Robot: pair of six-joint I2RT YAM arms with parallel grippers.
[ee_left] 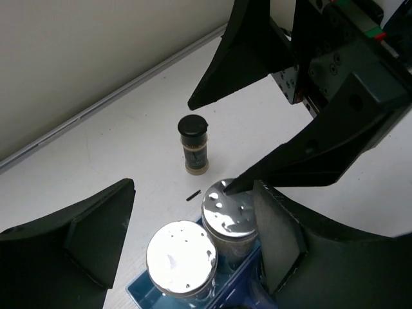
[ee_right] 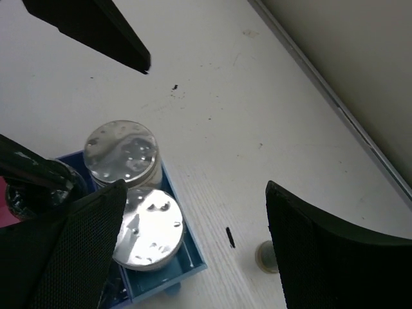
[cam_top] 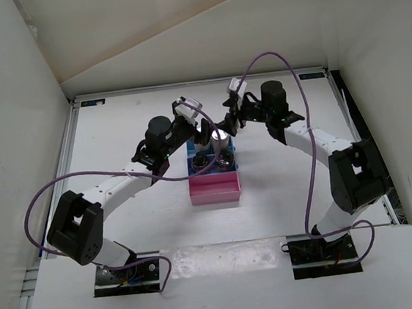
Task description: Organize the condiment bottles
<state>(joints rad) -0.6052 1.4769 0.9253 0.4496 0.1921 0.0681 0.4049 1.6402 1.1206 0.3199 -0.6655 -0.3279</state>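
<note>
Silver lids mark the two white shakers [ee_left: 179, 259], which are standing side by side on the blue back step of the rack [cam_top: 214, 190]. The two clear jars [cam_top: 201, 161] are sitting one step lower. The slim dark bottle [ee_left: 193, 145] is standing upright on the table [ee_left: 122, 135], just beyond the rack and apart from it.

You are holding the left gripper [ee_left: 194, 187] with its jaws spread wide above the shakers, carrying nothing. The right gripper [ee_right: 196, 188] is likewise spread and empty, reaching in from the opposite side.

Hazard: both grippers are crowding the same small space. One right finger [ee_left: 309, 154] is hovering at the rim of a silver lid, possibly touching it; the left wrist view is not settling this. A sideways nudge there is risking a tipped shaker. A reach for the narrow bottle is risking finger-on-finger contact or a toppled bottle.
</note>
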